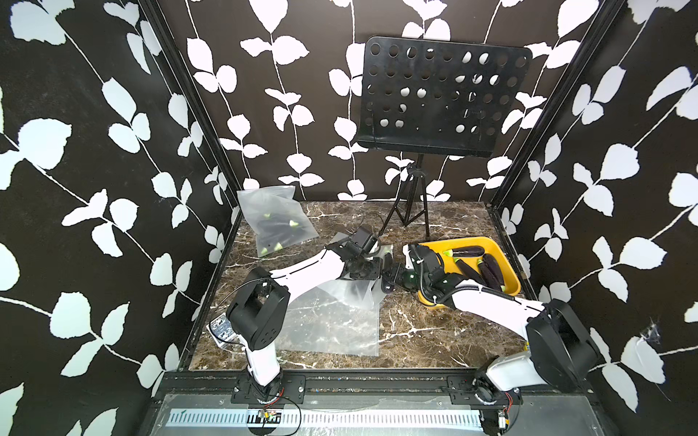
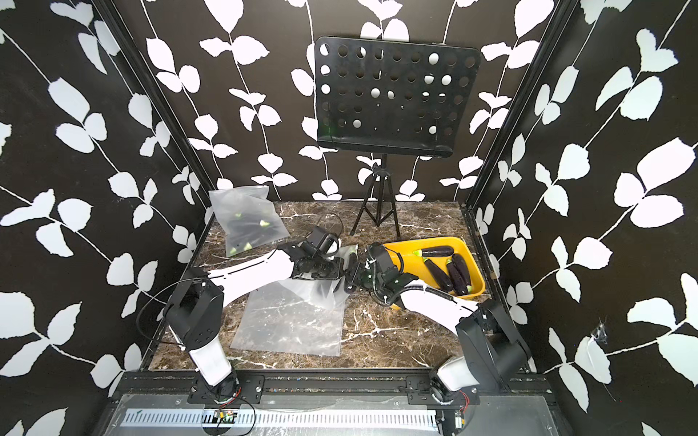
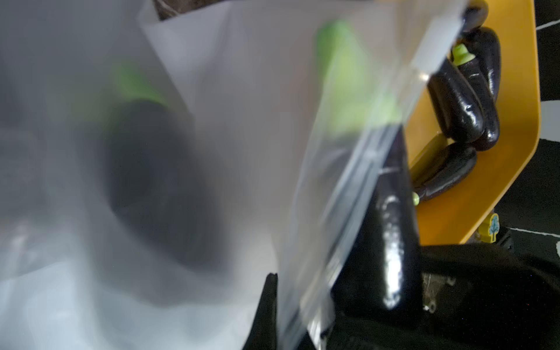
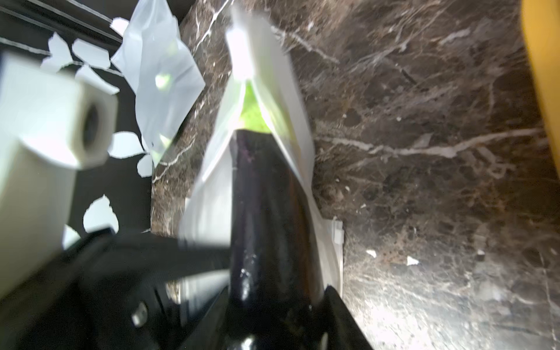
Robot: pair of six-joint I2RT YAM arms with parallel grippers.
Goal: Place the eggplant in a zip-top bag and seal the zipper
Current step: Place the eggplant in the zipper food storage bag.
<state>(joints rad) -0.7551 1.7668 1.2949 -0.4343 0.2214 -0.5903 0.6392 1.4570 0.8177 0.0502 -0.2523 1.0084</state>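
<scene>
Dark marble bench (image 1: 434, 339), boxed in by black walls (image 1: 94, 170) with white leaves. At the back, black perforated music stand (image 1: 443, 98) on a tripod. In the far left corner, clear bag (image 1: 264, 204) full of green-capped eggplants (image 1: 275, 230). On the right, yellow tray (image 1: 493, 251) with several loose eggplants (image 1: 491, 273).

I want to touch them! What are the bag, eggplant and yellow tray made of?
Bag: thin clear plastic, faintly frosted; the table shows through and it crumples. Eggplant: probably toy plastic; glossy skin, sharp highlights, bright green cap. Tray: smooth yellow, plastic or painted metal; cannot tell.
</scene>
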